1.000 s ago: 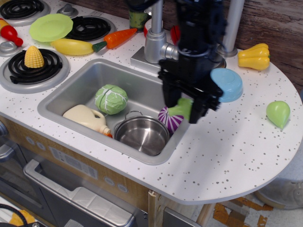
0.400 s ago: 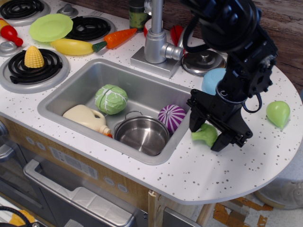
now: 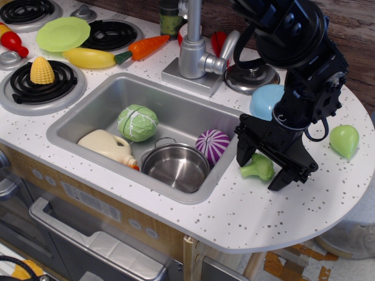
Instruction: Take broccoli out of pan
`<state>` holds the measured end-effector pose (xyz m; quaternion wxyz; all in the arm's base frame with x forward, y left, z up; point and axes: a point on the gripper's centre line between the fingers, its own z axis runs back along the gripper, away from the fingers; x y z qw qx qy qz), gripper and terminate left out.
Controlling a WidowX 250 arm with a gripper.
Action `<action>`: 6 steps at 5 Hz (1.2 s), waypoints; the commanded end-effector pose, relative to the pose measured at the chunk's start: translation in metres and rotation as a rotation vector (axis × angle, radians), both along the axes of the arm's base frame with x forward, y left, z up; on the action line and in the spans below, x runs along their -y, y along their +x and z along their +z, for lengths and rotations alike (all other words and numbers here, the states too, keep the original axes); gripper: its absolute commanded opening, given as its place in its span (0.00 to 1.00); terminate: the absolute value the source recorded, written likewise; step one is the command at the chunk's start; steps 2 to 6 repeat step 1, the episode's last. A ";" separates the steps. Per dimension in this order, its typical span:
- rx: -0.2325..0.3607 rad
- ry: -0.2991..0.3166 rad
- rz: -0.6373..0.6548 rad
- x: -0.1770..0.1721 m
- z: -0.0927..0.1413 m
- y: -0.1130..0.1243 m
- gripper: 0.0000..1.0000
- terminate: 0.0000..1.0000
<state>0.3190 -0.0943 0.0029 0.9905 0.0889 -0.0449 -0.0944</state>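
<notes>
The broccoli, a small light-green floret, lies on the speckled white counter just right of the sink. My black gripper stands over it with its two fingers spread apart on either side, open, not clamping it. The pan, a shiny steel pot with loop handles, sits empty in the front of the sink, to the left of the broccoli.
The sink also holds a green-white cabbage, a purple cabbage and a cream bottle. A blue bowl, steel lid and faucet stand behind. A lime pear-shaped fruit lies right.
The gripper carried the broccoli from above the sink rightward to the counter, lowered it, and has opened; the broccoli now rests on the counter between the fingers.
</notes>
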 end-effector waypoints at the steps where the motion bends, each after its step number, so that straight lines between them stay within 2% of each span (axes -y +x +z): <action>1: 0.050 -0.020 -0.008 0.005 0.017 0.007 1.00 1.00; 6: 0.050 -0.020 -0.008 0.005 0.017 0.007 1.00 1.00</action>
